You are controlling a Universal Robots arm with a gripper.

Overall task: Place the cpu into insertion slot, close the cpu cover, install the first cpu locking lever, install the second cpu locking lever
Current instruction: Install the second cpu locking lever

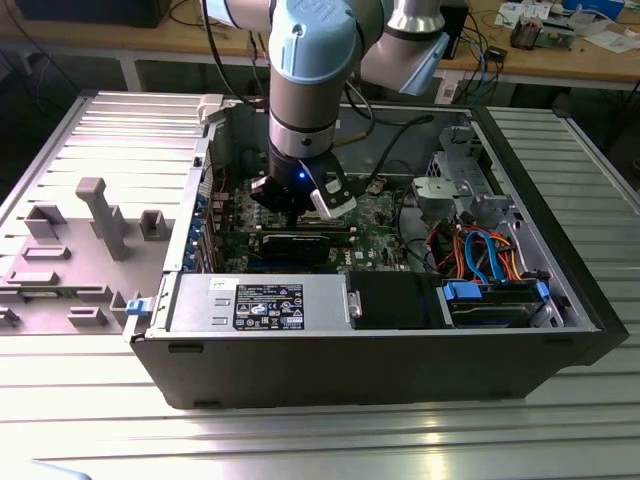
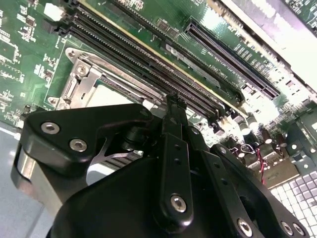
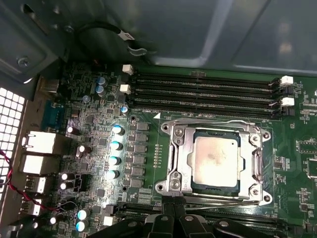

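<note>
The cpu (image 3: 215, 159) lies flat in the insertion slot (image 3: 197, 186) on the green board, its silver-grey top showing through the window of the cpu cover (image 3: 174, 148), which is down around it. One wire locking lever (image 3: 213, 120) runs along the socket side by the memory slots. A second lever (image 3: 223, 197) runs along the opposite side. My gripper (image 3: 173, 202) hovers at that second lever's end, fingers together and apparently shut. In the second wrist view the gripper (image 2: 173, 101) stands just beside the cover (image 2: 79, 84). The exterior view has the gripper (image 1: 300, 212) low inside the computer case.
Long black memory slots (image 3: 203, 89) lie beside the socket, and blue-topped capacitors (image 3: 116, 146) on another side. A black graphics card (image 1: 300, 243), power supply (image 1: 260, 300), drive cage (image 1: 465, 190) and coloured cables (image 1: 480, 255) crowd the case. A grey fixture (image 1: 95, 225) sits at the exterior view's left.
</note>
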